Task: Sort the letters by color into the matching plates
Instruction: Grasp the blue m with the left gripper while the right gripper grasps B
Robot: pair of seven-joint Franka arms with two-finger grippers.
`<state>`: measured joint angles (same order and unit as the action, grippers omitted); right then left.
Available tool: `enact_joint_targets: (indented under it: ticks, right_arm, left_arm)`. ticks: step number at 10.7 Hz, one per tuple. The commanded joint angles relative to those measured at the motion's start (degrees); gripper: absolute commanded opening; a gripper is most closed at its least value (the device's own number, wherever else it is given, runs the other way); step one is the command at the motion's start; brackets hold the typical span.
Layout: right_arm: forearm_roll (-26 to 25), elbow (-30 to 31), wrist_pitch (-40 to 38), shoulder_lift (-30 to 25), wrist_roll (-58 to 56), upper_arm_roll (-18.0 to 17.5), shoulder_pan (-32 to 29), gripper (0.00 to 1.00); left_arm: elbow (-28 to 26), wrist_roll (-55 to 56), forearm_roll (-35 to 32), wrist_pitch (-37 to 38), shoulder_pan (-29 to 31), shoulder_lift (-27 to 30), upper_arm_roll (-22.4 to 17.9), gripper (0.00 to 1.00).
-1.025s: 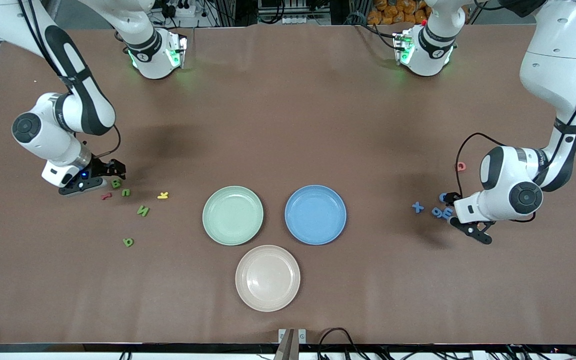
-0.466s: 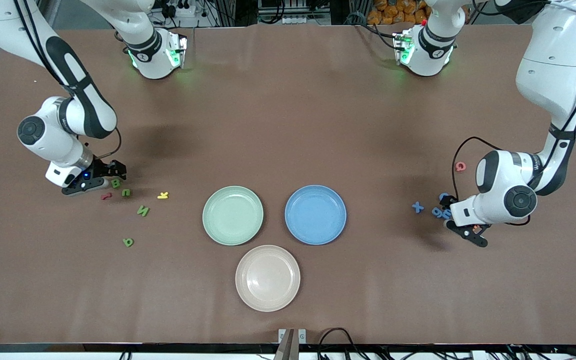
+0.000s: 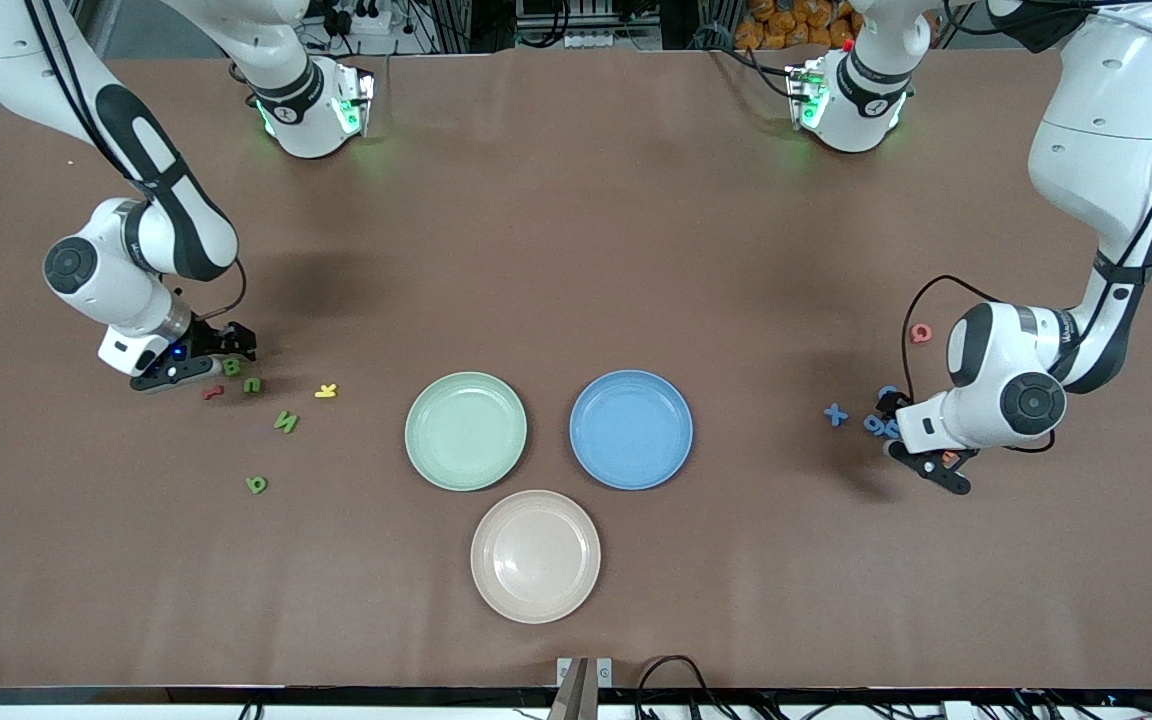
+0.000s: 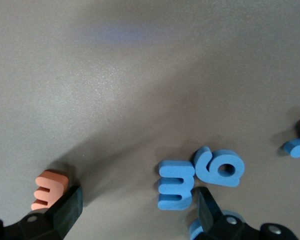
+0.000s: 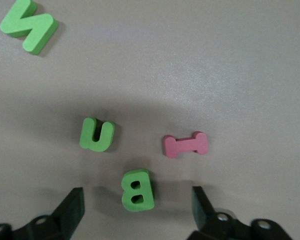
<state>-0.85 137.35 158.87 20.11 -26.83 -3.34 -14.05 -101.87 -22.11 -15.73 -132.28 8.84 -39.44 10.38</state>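
Pickup step: we've both grippers wide open, empty. Right gripper [image 5: 135, 210] straddles green B [image 5: 138, 189]; left gripper [image 4: 135, 212] by blue 3 [image 4: 176, 186]. Next: close, lift. Green plate [image 3: 465, 431], blue plate [image 3: 631, 429] mid-table, empty.

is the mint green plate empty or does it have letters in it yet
Empty. The mint green plate shows only its bare surface; green letters like the B lie on the table.

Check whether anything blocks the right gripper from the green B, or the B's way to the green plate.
Nothing visible does. The right gripper is open with the green B between its fingers; the pink letter and green U lie apart from it. Only flat letters lie between the B and the green plate.
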Motion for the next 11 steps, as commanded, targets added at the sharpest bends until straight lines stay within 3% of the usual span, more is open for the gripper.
enact_joint_targets:
  ticks: [1,2,4,7,11]
  right_arm:
    - [0.1,0.4,0.9,0.0,-1.5,-1.1,-1.2,0.74]
    - [0.1,0.8,0.9,0.0,-1.8,-1.1,-1.2,0.69]
    - [0.0,1.0,0.9,0.0,-2.3,-1.1,-1.3,0.60]
    - [0.0,1.3,0.9,0.0,-3.1,-1.1,-1.3,0.34]
    - [0.0,1.3,0.9,0.0,-3.5,-1.1,-1.3,0.13]
  left_arm:
    - [0.9,3.2,-2.6,-0.4,-0.6,-0.9,0.0,0.21]
    - [0.8,4.3,-3.3,-0.4,-0.7,-0.7,0.0,0.00]
    - [0.8,8.3,-3.5,-0.3,-1.4,-0.7,0.0,0.00]
    - [1.1,8.9,-3.4,-0.3,-1.9,-0.6,0.0,0.00]
    - [1.9,9.0,-3.4,0.3,-2.0,0.5,0.1,0.00]
